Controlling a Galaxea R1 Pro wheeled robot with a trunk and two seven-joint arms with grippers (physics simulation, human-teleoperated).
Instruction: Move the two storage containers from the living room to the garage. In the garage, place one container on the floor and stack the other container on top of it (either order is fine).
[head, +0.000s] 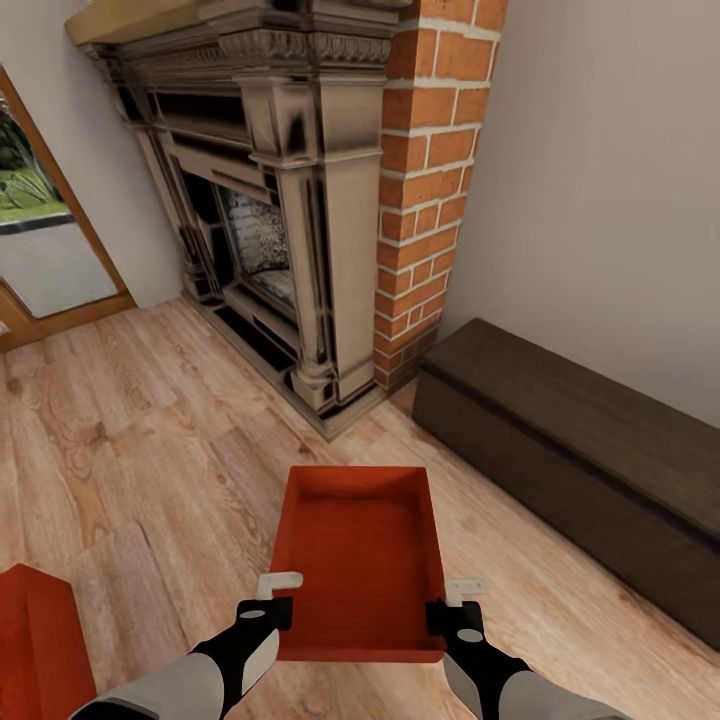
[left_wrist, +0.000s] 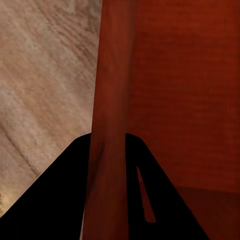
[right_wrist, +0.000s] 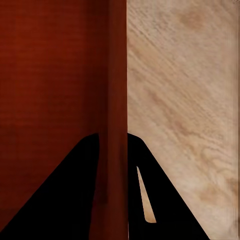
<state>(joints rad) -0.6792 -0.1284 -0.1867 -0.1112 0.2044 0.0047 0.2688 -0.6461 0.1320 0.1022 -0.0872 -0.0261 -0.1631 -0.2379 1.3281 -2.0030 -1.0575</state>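
living room (head: 300, 250) | second container (head: 35, 640) cut off | hands' (head: 268, 598) (head: 455, 603) fingertips hidden

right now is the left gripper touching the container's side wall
Touching. In the left wrist view the left gripper has a dark finger on each side of the container wall with no gap; the head view shows it clamped at the left rim.
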